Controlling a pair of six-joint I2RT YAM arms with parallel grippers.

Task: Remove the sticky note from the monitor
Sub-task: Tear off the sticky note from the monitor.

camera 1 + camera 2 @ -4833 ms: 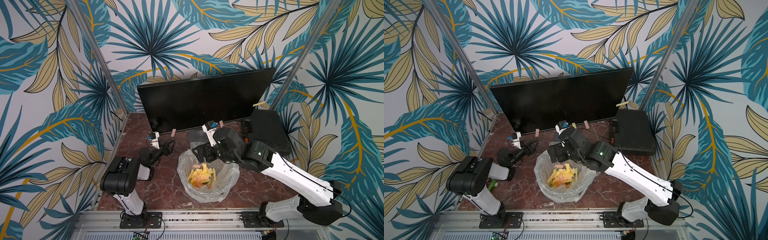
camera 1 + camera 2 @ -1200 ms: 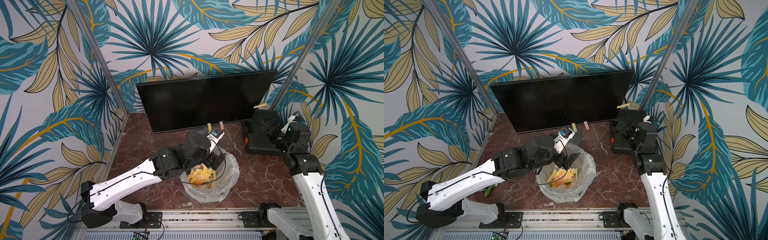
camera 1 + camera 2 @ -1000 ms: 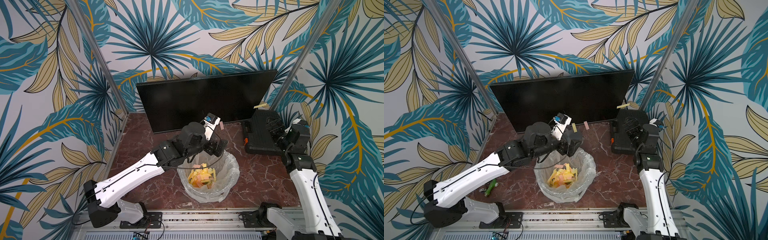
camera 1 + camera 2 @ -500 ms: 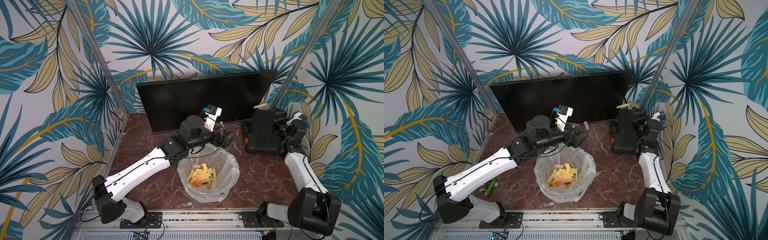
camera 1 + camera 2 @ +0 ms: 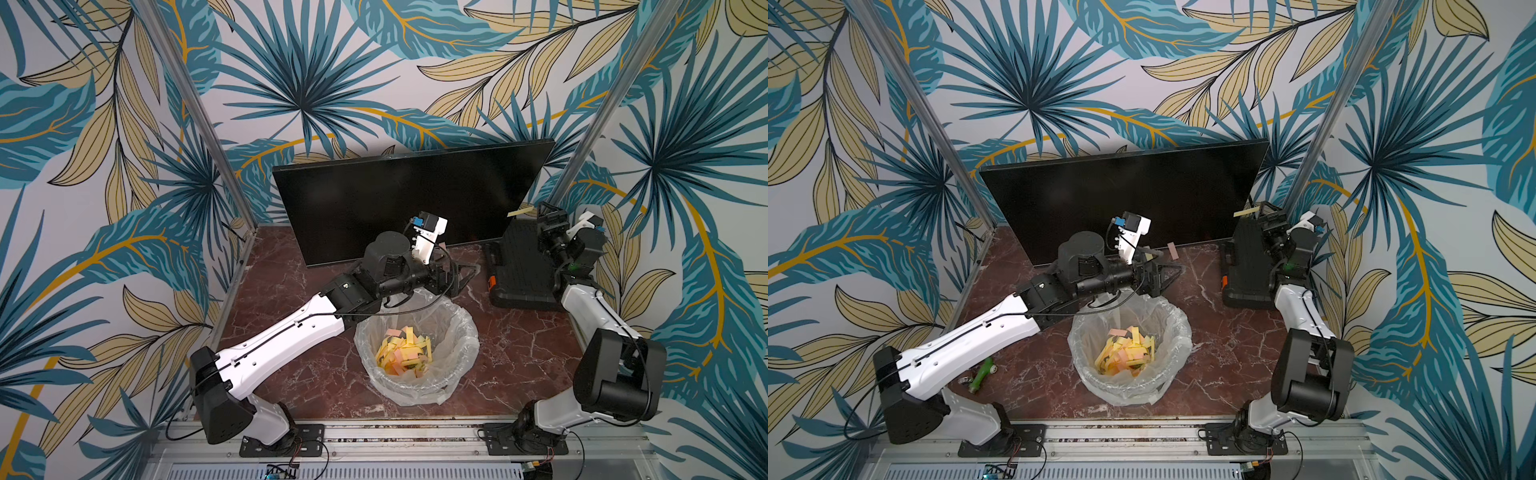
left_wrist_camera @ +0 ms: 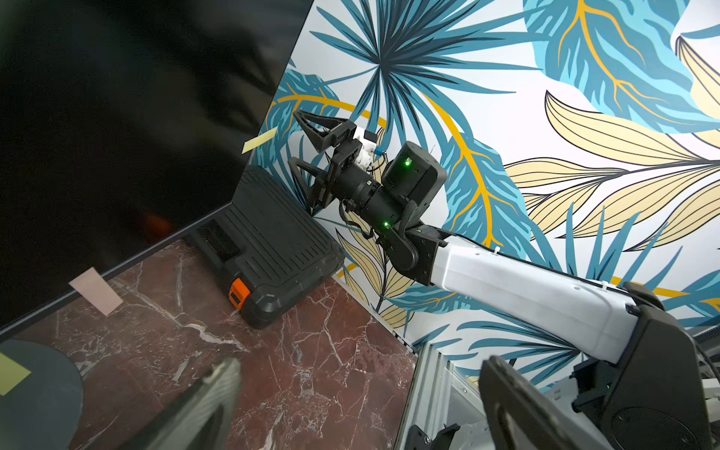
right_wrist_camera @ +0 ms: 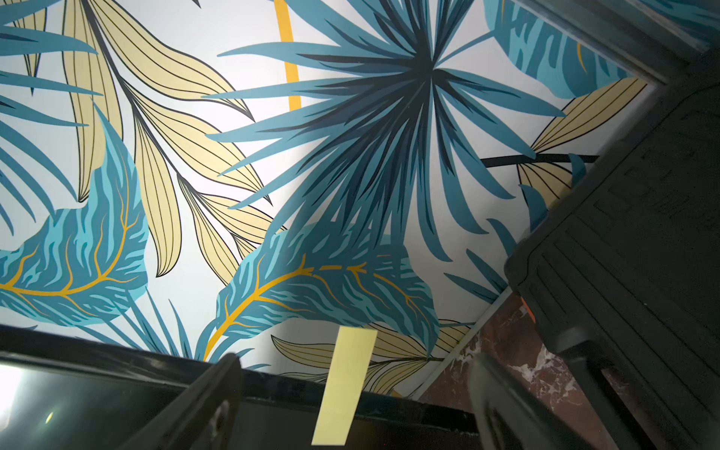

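Both the left gripper (image 5: pixel 465 274) and right gripper (image 6: pixel 300 138) gape empty, the latter facing the yellow sticky note (image 5: pixel 516 212) on the monitor's (image 5: pixel 395 208) side edge, where an off-line pinch could crumple it or shove the screen.

Bright even light; glare on the monitor (image 7: pixel 78 405)

A clear-lined waste bin (image 5: pixel 461 353) stands mid-counter (image 5: pixel 519 345) on red-brown marble, holding yellow and pink paper strips (image 5: pixel 405 351); a black ribbed case (image 5: pixel 519 270) with an orange latch (image 5: pixel 493 284) lies flat by the right wall; a small green object (image 5: pixel 984 372), seen in a top view, lies front left; palm-leaf wallpaper (image 5: pixel 299 83) lines the walls behind metal posts (image 5: pixel 195 112).
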